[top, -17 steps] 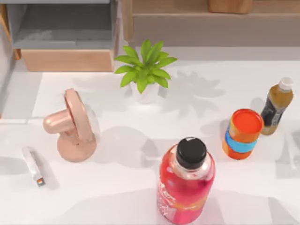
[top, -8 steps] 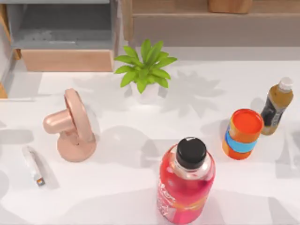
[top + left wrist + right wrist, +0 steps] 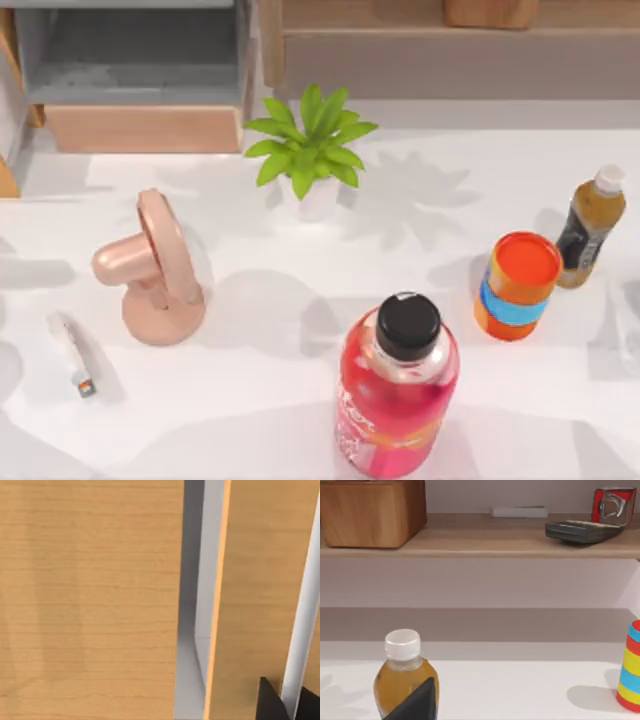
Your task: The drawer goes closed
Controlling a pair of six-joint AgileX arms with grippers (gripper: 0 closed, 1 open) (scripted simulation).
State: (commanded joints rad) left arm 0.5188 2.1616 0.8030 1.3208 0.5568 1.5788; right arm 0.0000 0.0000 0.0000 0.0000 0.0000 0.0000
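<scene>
Left wrist view: left hand faces tan wood panels up close; finger spread can't be told.

Top overhead; left wrist hugging wood panel.

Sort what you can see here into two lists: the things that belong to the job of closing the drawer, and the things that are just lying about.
Belongs to the job:
- drawer, open at the table's far left

Just lying about:
- plant
- pink fan
- red bottle
- striped can
- amber bottle
- small white stick
- wooden block on the shelf
</scene>
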